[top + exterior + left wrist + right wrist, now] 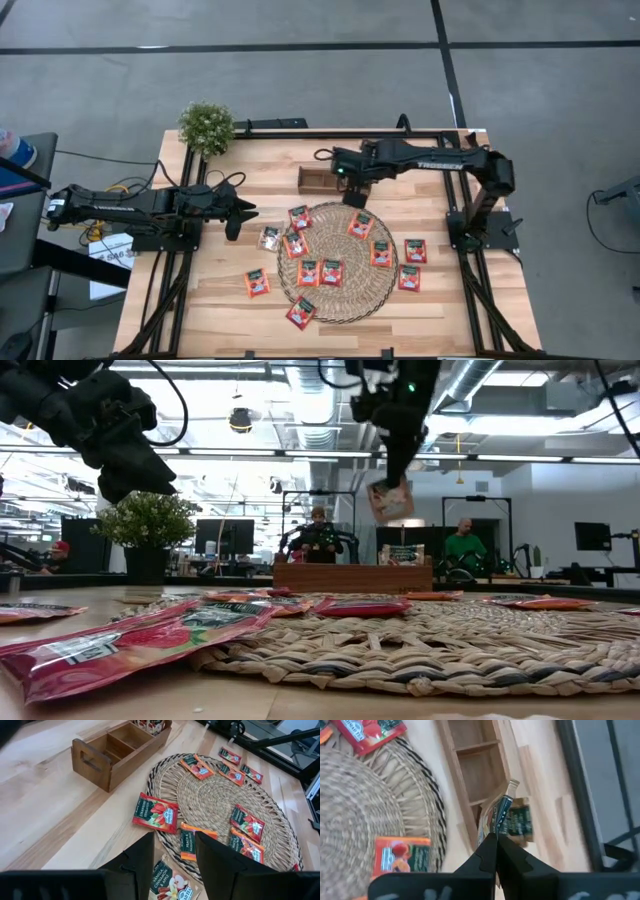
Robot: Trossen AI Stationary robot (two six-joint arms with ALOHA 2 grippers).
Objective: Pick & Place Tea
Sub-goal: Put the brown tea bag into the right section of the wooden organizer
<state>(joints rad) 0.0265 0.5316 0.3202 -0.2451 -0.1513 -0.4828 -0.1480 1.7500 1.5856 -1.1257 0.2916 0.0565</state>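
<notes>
Right gripper (495,836) over wooden tray (325,180) near counter's far edge — jaws clenched on tea sachet (389,500), seemingly pale. Left gripper (172,851) above bare counter left of mat (338,262) — jaws released. Other sachets (330,272) on mat, counter.

mat (340,262) table centre | tray (322,180) just beyond its far edge | plant (206,126) far left corner | sachets (331,272) on mat, others on table left and right

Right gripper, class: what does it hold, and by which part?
The right gripper pinches one tea sachet by its upper edge, so it hangs above the wooden tray. The left gripper is open, holding nothing.
</notes>
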